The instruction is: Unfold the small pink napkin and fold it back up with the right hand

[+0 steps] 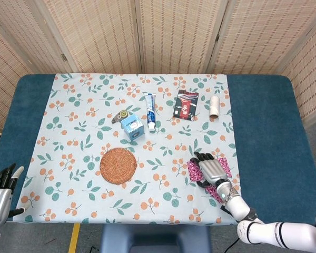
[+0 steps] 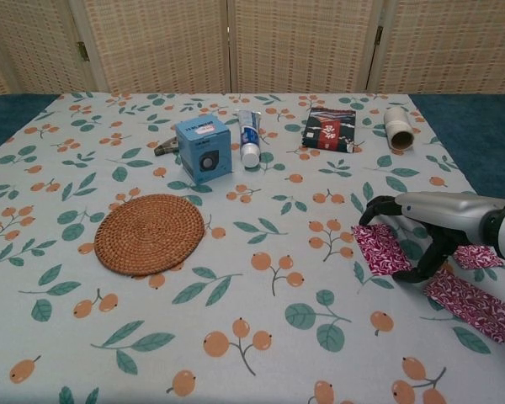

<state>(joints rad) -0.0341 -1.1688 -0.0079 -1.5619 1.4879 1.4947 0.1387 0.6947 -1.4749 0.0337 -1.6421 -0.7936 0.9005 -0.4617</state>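
Observation:
The small pink patterned napkin (image 1: 193,169) (image 2: 382,250) shows as separate flat patches near the table's front right, its far end (image 2: 473,305) reaching toward the edge. My right hand (image 1: 211,169) (image 2: 434,220) arches over its middle. The fingers are apart and curved down, with fingertips (image 2: 370,210) at the napkin's left part and the thumb touching the cloth. I see no fold pinched between them. My left hand (image 1: 0,194) hangs off the table's front left corner, fingers apart and holding nothing; the chest view does not show it.
A round woven coaster (image 1: 117,165) (image 2: 150,233) lies left of centre. Behind it stand a blue box (image 1: 132,126) (image 2: 202,149), a toothpaste tube (image 1: 150,110), a dark packet (image 1: 186,104) and a cardboard roll (image 1: 215,107). The floral cloth's right edge (image 1: 233,153) runs beside the napkin.

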